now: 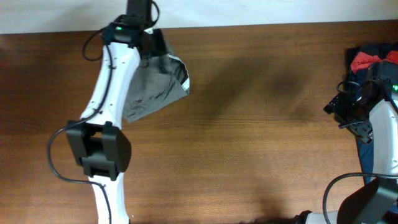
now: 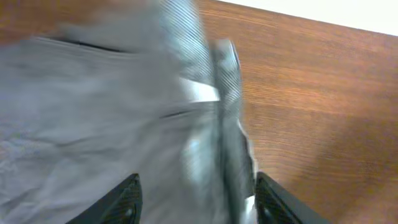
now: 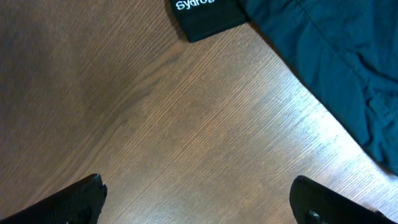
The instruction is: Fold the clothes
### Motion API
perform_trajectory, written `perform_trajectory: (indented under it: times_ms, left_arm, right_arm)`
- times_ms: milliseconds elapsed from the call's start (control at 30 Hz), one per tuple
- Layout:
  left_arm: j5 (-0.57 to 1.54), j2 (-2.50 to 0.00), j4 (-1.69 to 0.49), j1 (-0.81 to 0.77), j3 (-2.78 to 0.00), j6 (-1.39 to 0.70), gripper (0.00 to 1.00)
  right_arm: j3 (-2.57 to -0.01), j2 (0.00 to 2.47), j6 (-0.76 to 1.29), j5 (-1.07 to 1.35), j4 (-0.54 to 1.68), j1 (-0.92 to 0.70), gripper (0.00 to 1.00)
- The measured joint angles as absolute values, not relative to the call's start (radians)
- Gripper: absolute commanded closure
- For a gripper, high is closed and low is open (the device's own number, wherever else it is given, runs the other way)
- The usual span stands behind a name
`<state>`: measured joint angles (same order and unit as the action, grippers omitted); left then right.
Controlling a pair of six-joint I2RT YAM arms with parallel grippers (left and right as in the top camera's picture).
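Observation:
The grey-olive garment (image 1: pixel 152 84) lies bunched in a rough triangle at the table's back left, with a paler lining corner on its right side. My left gripper (image 1: pixel 147 48) is over its far end. In the left wrist view the garment (image 2: pixel 93 124) is blurred and covers the left and middle of the frame, and my left gripper's (image 2: pixel 196 202) fingers stand apart with a ridge of cloth between them. My right gripper (image 1: pixel 348 115) is far from the garment at the right edge. In the right wrist view it (image 3: pixel 196 199) is wide open and empty above bare wood.
A dark navy garment (image 3: pixel 336 68) with a black label (image 3: pixel 202 15) lies by the right gripper. It shows in the overhead view (image 1: pixel 373 155) under the right arm, with a red cloth (image 1: pixel 367 60) at the back right corner. The brown table (image 1: pixel 261 124) spans between the arms.

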<state>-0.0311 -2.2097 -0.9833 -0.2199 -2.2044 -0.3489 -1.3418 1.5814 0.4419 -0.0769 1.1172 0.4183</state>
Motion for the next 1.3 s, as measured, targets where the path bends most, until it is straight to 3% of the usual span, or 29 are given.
perform_trajectory:
  times_ms: [267,467,933,1300]
  left_arm:
    - [-0.022,-2.250,-1.006,-0.261,-2.204,-0.355,0.21]
    - [-0.021,-2.244,-1.077,-0.246,-2.210,-0.349,0.01]
    - [0.019,-2.116,-1.330,0.038,-2.222,-0.348,0.01]
    - [0.170,-2.143,-1.238,0.099,-2.032,-0.336,0.01]
  right_arm:
    - [-1.342,1.581,0.442,-0.077,1.117,0.418,0.01]
    - [-1.342,1.581,0.442,-0.077,1.118,0.418,0.01]
    - [-1.343,1.581,0.441,-0.077,1.117,0.418,0.01]
    - [-1.343,1.581,0.442,-0.077,1.117,0.418,0.01]
